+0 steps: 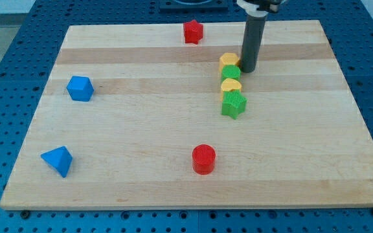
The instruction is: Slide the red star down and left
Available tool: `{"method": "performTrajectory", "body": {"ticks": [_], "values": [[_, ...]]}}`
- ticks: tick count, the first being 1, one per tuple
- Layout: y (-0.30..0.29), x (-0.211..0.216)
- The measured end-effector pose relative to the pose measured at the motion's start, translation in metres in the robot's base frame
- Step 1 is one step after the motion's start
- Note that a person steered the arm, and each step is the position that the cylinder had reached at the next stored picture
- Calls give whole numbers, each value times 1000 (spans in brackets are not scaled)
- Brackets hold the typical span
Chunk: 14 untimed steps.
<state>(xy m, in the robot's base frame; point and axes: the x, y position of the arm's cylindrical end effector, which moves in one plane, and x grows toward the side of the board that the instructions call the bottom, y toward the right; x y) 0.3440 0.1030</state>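
The red star sits near the view's top edge of the wooden board, left of centre-top. My tip is down on the board, well to the right of and below the red star. It stands just right of a yellow block that heads a short column of blocks. The rod rises from the tip toward the view's top.
Below the yellow block in the column are a green block, a yellow heart-like block and a green star. A red cylinder sits at bottom centre. A blue block sits at left and a blue triangular block at bottom left.
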Motion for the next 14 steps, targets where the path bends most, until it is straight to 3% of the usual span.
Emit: {"method": "performTrajectory", "body": {"ticks": [2,4,7,9,11,14], "values": [[-1,0],[45,-1],[31,-83],[-49,-145],[-102,-148],[-131,-106]]}}
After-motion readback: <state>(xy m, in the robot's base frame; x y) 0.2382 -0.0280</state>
